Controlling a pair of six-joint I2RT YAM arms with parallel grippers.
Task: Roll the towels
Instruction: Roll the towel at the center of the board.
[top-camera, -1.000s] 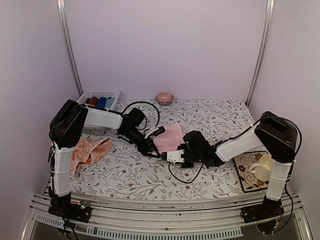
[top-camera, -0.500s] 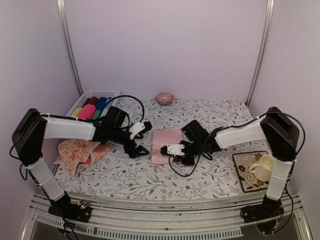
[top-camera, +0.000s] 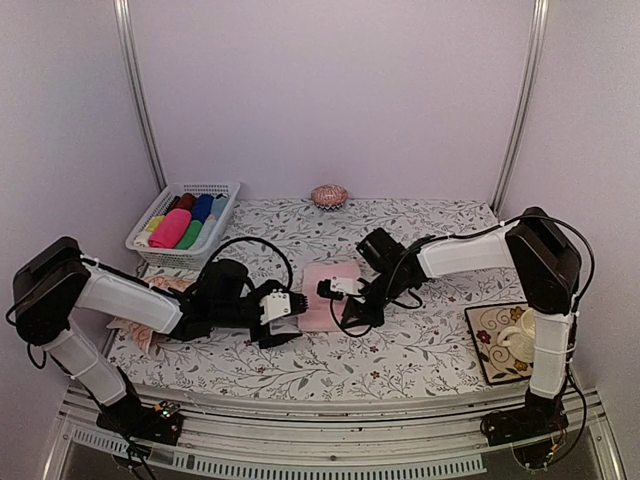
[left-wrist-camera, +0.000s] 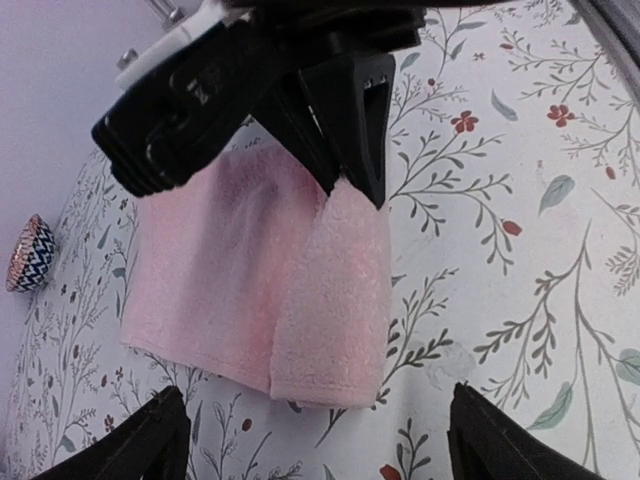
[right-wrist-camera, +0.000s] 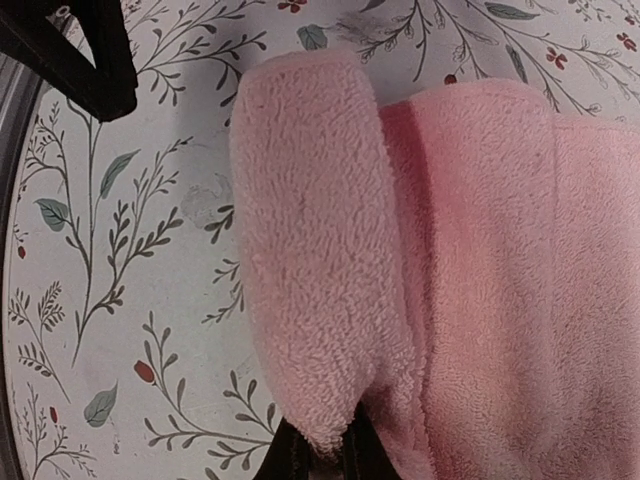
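On the worktop (top-camera: 420, 345): pink towel (top-camera: 335, 275), plain fleecy cloth, one edge rolled over.
Right claw (right-wrist-camera: 318, 452): clenched on the rolled edge's end.
Left claw (left-wrist-camera: 318, 440): released, jaws spread just short of the towel.

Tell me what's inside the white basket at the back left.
Small rolled cloths lie in the white basket: a magenta roll, a green roll, a blue roll and a dark red roll. Whatever lies beneath them is covered.
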